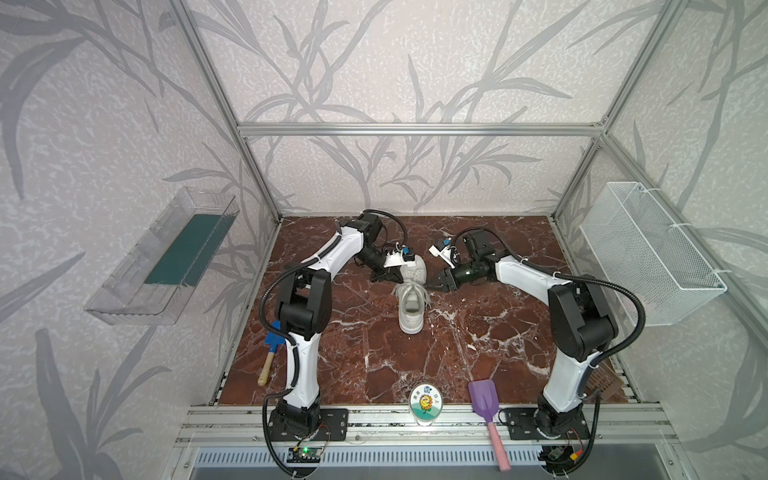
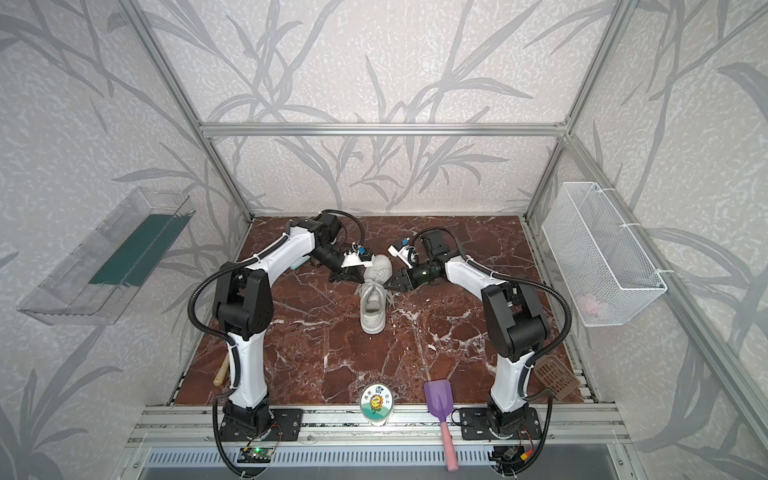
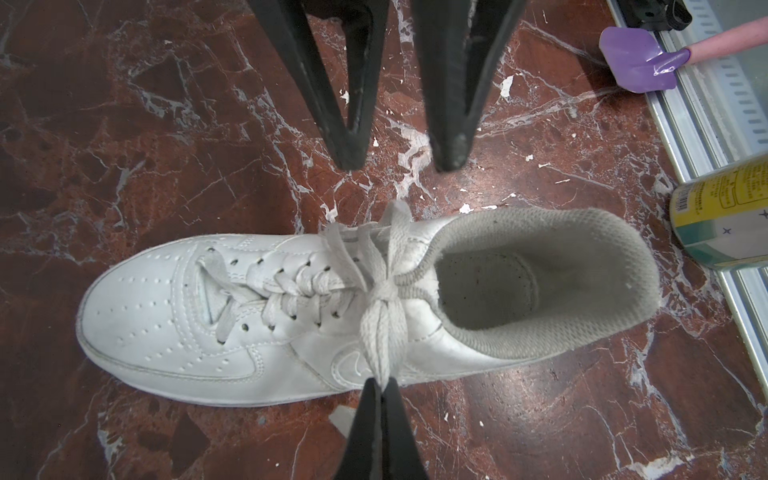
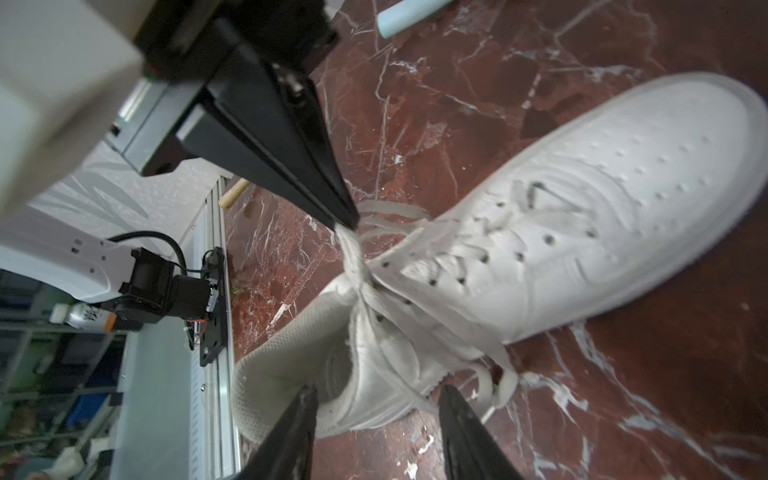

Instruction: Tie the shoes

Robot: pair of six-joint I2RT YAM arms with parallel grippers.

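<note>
— While the sneaker lies in the middle of the table, toe toward the back wall, heel toward the near rail: what has the left gripper got?
— One loop of the laces. Fingers pinched tight on its end, loop drawn sideways off the knot.
— Right gripper?
— Fingers spread, holding nothing. Tips hang just beside the opposite loop, on the shoe's other flank; no contact visible from the left wrist view.
— Bow?
— Formed, sitting at the top eyelets.

One sneaker, one can — two shovels.
</note>
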